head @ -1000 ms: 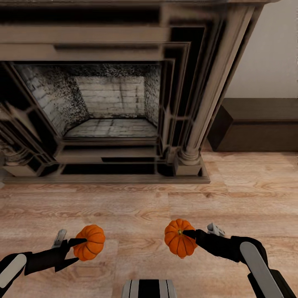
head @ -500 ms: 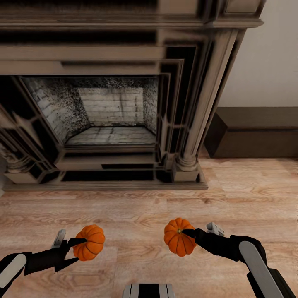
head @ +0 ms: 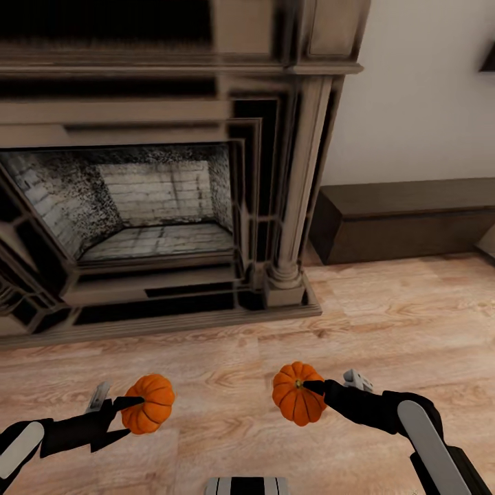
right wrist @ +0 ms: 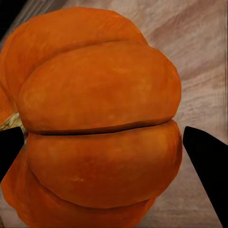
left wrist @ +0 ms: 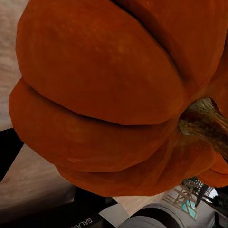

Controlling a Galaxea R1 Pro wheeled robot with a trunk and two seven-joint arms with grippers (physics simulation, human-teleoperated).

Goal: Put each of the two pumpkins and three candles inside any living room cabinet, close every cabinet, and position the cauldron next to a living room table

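Head view, item one: left pumpkin, clenched in the left gripper, carried low over the floor, stem side turned toward the gripper. Left wrist view showed its orange ribs hard against the lens, brown stem at one edge.

Item two: right pumpkin, clenched in the right gripper, one finger lying across its stem end. Right wrist view showed the ribs between two dark fingers, one on each flank.

Item three: cabinet, long, low, dark brown, against the wall beyond the floor, ahead and to the right of both grippers, well apart from them. Long axis ran along the wall; front was plain and looked closed. Right arm was the nearer.

Item four: fireplace, directly ahead and to the left; no business there.

Pose: both arms were low, forearms reaching forward and inward, the pumpkins level with each other and apart. Judgement: base needed turning right and advancing before either pumpkin could go in, and a front needed opening with both grippers full.
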